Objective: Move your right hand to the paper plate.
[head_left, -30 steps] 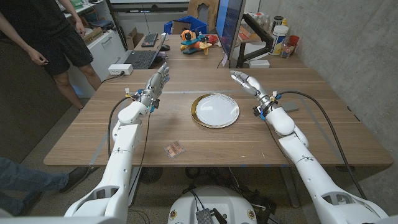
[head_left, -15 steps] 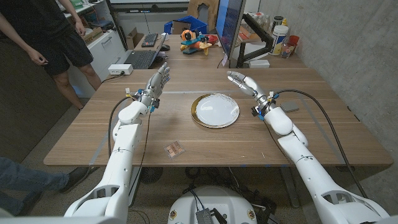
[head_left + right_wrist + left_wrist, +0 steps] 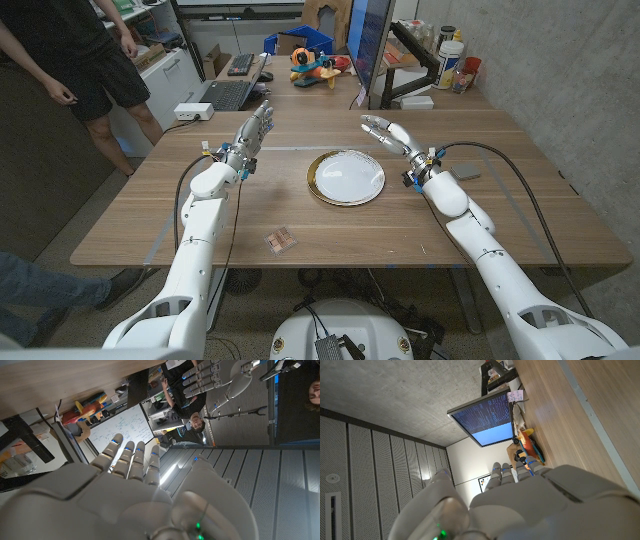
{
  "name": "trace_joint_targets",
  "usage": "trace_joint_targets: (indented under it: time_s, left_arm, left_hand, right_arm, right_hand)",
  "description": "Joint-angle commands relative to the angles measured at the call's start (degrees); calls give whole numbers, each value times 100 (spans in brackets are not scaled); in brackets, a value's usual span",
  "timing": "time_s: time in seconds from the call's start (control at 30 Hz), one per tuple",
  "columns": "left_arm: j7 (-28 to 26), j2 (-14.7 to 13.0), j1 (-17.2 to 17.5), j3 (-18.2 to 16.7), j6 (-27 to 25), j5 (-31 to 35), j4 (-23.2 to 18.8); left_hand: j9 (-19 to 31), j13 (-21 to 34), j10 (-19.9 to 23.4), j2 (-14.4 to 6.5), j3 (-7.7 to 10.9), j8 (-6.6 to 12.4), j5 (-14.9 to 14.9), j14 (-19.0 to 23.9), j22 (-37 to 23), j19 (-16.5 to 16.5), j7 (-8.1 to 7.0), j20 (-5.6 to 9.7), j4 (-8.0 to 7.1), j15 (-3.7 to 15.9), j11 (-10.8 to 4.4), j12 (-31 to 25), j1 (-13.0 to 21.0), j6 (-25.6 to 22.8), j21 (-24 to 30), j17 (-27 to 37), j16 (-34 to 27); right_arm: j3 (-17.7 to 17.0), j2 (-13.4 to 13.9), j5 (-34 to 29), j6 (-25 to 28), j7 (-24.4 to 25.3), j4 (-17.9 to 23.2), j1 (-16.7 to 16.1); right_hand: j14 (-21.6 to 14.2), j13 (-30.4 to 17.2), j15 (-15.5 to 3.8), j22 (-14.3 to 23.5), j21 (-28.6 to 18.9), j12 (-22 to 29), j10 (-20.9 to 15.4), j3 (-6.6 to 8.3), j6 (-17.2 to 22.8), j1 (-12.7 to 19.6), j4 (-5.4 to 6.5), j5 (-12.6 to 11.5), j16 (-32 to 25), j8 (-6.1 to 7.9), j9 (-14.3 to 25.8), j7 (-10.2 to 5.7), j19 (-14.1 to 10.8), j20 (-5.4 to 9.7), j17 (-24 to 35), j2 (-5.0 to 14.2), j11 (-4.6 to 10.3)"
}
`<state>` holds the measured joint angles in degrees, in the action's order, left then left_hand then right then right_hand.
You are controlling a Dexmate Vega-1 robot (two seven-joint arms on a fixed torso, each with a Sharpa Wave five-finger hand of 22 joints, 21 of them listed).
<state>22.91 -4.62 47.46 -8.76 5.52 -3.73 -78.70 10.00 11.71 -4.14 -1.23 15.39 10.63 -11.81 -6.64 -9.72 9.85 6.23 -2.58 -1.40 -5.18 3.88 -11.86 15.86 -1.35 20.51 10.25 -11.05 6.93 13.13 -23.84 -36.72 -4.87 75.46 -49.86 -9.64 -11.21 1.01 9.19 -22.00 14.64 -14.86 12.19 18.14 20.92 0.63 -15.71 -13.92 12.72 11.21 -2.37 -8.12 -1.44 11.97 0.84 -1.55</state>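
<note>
Plate (image 3: 346,178): white, gold-rimmed, lying at mid-table between the two arms; right hand (image 3: 387,133) raised just beyond the plate's far right rim, fingers spread and extended, holding nothing; the plate lies toward the robot and to its left of this hand, so the remaining travel is judged short, inward and down; left hand (image 3: 254,128) raised, fingers apart, empty, well apart from the plate; right hand the nearer; small card (image 3: 281,239) near the front edge.

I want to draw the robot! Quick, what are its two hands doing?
Left hand: open, fingers straight, holding nothing.
Right hand: open, holding nothing, beside the paper plate.
</note>
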Motion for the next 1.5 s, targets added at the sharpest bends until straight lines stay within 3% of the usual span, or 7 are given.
trace_joint_targets:
  time_s: [0.03,1.5]
  left_arm:
    - [-7,17,7,-1,4,-16,-39]
    - [-7,33,118,48,-9,-31,-300]
  left_hand:
    - [30,5,11,-45,14,46,4,-15,-29,190,23,-44,36,-25,37,-28,6,-31,-23,29,3]
    - [31,-15,1,-60,-1,52,9,-22,-32,177,86,-62,65,-35,60,-26,-21,-117,-131,30,7]
  right_arm:
    - [53,40,-112,-59,63,21,13]
    - [255,153,-685,-29,320,222,-26]
  right_hand:
    - [-17,-20,27,23,41,-16,-54,7,52,-42,-15,-65,-6,24,4,5,-34,18,19,21,13]
    - [-10,-28,-37,26,188,-94,-43,1,95,-50,-41,-116,30,-2,6,-23,-76,33,7,33,26]
